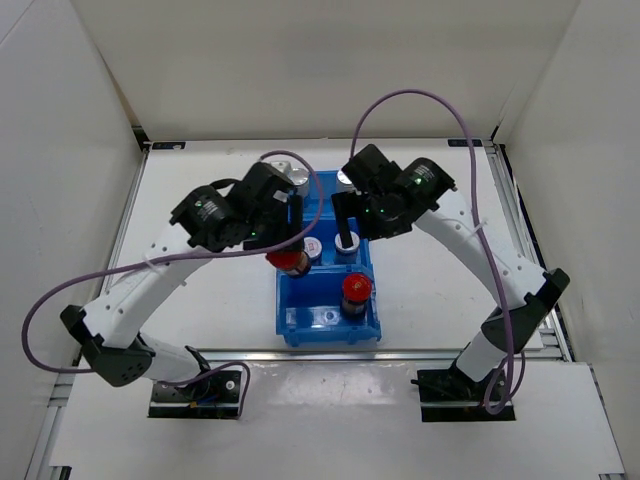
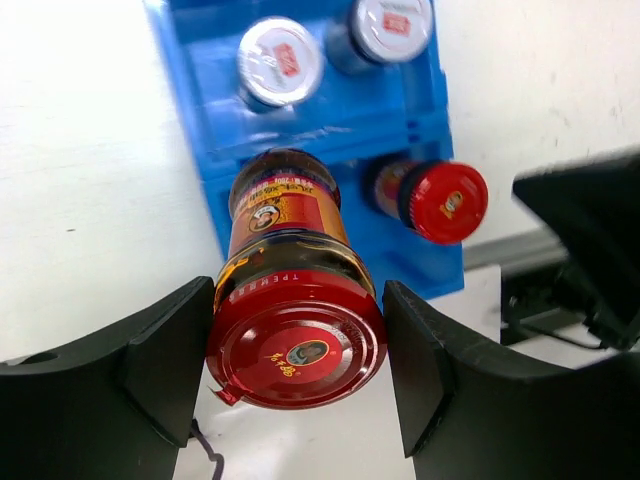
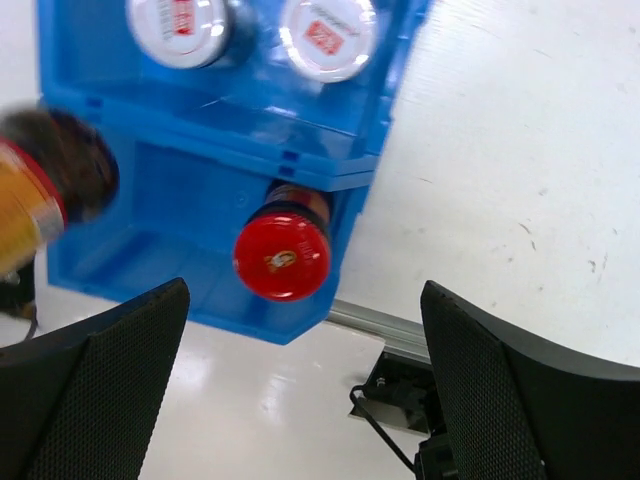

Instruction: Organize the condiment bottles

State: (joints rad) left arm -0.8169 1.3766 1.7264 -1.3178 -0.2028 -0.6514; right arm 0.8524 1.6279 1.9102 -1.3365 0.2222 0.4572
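Where the blue bin [image 1: 300,298] ends nearest the arm bases, its near compartment holds one red-capped bottle [image 1: 356,290], upright against the right wall. A second red-capped bottle [image 2: 295,350], dark brown in body with an orange label, is pinched by its cap between the two fingers [image 2: 165,360] of the left gripper [image 2: 298,372]. It hangs over the left side of the bin, about level with the divider between the near and middle compartments. Whether its base touches the bin cannot be told.

Farther on, the middle compartment contains the two short bottles with red-marked silver caps. They stand side by side, one to the left [image 1: 312,249] and one to the right [image 1: 347,243], both upright. The right gripper [image 3: 305,385] hangs above the right half of the bin with its fingers spread wide and nothing between them.

At the far end of the bin appear two plain silver caps, left [image 1: 291,172] and right [image 1: 345,178], the right one partly hidden by the right arm. Whether they stand inside the far compartment or just beyond it cannot be told. The bin rests on a white table [image 1: 200,300].
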